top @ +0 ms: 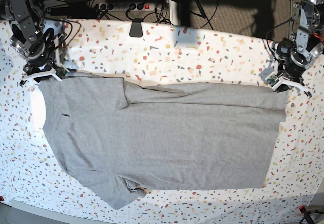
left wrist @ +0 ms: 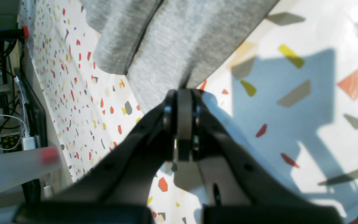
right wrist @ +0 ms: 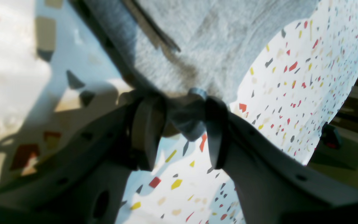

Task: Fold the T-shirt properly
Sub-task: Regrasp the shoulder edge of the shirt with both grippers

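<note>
Here the left gripper pinches the heather-grey cotton T-shirt's corner thinly; the right gripper is still closing on the cloth. Uneven pulling could slip the left hold.

Your left gripper has two dark, matte fingers that curve inward from a wide black base, small round screw holes along each, with a grey pad between black rims at the tips. Your right gripper has the same dark fingers and holes. From the base view, both arms are black and silver jointed metal, with white brackets and black cables
</note>
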You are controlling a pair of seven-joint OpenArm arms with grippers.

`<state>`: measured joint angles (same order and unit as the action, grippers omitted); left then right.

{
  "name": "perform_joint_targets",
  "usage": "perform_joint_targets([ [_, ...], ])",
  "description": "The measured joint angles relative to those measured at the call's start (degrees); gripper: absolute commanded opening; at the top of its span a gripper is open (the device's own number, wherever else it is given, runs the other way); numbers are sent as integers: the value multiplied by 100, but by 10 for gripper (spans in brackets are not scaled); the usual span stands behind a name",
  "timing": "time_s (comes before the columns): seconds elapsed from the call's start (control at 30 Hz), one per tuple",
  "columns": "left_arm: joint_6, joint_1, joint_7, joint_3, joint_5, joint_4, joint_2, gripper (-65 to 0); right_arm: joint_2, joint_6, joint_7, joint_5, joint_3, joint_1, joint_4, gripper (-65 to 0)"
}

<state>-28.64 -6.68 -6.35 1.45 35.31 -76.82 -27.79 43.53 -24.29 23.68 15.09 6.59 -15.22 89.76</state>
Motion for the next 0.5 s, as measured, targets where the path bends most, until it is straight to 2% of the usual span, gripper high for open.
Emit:
perform_joint_targets([
  [0.2,11,0,-15,0,-136,0,-2,-650,-11,-26,90,-44,42,129,-116,-631],
  [0.23,13,0,-26,-2,-240,2,-2,-650,-13,-26,151,-42,42,136,-116,-650],
  [0.37,15,0,-85,-13,-542,11,-11,-650,-13,48,166,-42,46,142,-116,-650],
  [0.43,15,0,-92,-13,-629,11,-13,-650,-17,468,166,-46,57,138,-118,-650],
  [0.5,15,0,-94,-13,-673,11,-13,-650,2,625,168,-42,50,157,-116,-650],
])
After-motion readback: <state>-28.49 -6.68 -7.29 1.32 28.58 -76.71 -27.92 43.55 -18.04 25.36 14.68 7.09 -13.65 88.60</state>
